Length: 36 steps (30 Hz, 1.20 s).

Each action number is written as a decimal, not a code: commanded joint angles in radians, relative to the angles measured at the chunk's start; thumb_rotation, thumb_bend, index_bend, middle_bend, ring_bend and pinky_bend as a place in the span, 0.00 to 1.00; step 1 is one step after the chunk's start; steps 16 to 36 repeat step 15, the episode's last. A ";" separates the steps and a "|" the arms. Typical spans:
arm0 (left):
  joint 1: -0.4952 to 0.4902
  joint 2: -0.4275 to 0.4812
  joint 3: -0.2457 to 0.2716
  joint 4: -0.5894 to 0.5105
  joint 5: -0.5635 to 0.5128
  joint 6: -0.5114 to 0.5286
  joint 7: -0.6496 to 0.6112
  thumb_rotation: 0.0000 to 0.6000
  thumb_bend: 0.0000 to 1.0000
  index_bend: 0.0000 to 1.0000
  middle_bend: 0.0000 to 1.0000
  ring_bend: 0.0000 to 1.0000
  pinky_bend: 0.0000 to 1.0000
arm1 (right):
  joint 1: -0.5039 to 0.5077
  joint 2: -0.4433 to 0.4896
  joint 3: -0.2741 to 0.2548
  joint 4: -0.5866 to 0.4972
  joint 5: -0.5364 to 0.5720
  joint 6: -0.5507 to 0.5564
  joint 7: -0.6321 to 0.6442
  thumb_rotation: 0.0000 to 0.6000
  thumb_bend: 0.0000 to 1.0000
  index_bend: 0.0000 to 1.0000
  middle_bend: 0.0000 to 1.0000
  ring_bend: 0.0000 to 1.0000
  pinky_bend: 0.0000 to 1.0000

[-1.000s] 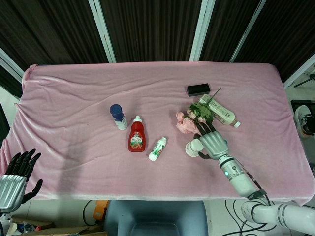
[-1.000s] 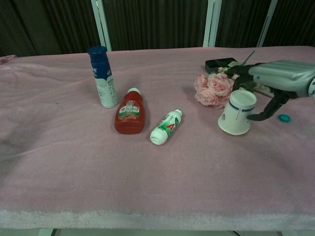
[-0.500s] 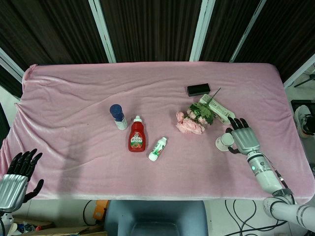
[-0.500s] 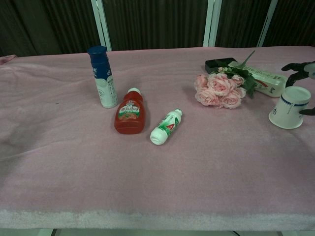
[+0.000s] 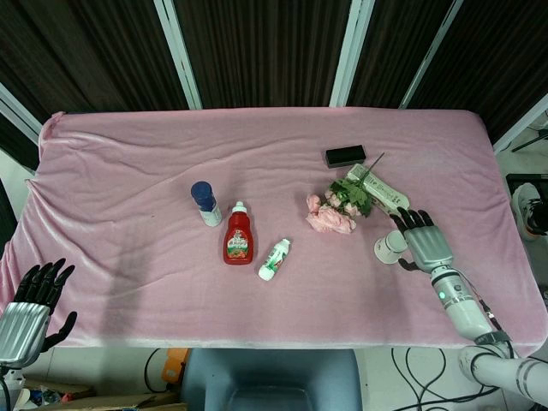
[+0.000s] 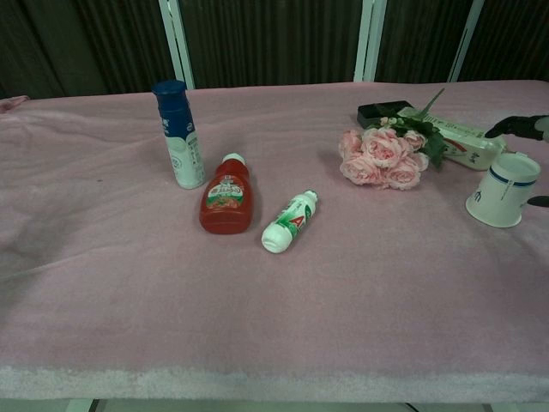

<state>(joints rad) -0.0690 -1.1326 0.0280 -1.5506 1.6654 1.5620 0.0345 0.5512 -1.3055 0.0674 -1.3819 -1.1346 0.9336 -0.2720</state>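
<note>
The paper cup [image 6: 503, 190] sits with its mouth down and its ringed base up, near the right edge of the pink cloth [image 5: 128, 197], just right of the pink roses [image 5: 332, 214]. The right hand [image 5: 424, 241] is directly to the cup's right, open and clear of it: its fingers reach over the far side and the thumb comes in on the near side, but the cup is not clasped between them. Just beyond lies a pale bottle [image 5: 379, 190], with a black box [image 5: 345, 156] farther back. Well to the left are a small white bottle [image 5: 275, 259], a ketchup bottle [image 5: 238, 237] and a blue-capped bottle [image 5: 205, 202]. The left hand [image 5: 32, 301] hangs at the near left corner, off the table, fingers apart and holding nothing, far from the cup.
</note>
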 commanded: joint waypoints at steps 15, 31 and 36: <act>0.001 -0.003 0.002 0.004 0.007 0.003 0.004 1.00 0.40 0.00 0.00 0.00 0.06 | -0.460 0.108 -0.194 -0.119 -0.356 0.647 0.200 1.00 0.36 0.00 0.00 0.00 0.00; 0.001 -0.003 0.002 0.004 0.007 0.003 0.004 1.00 0.40 0.00 0.00 0.00 0.06 | -0.460 0.108 -0.194 -0.119 -0.356 0.647 0.200 1.00 0.36 0.00 0.00 0.00 0.00; 0.001 -0.003 0.002 0.004 0.007 0.003 0.004 1.00 0.40 0.00 0.00 0.00 0.06 | -0.460 0.108 -0.194 -0.119 -0.356 0.647 0.200 1.00 0.36 0.00 0.00 0.00 0.00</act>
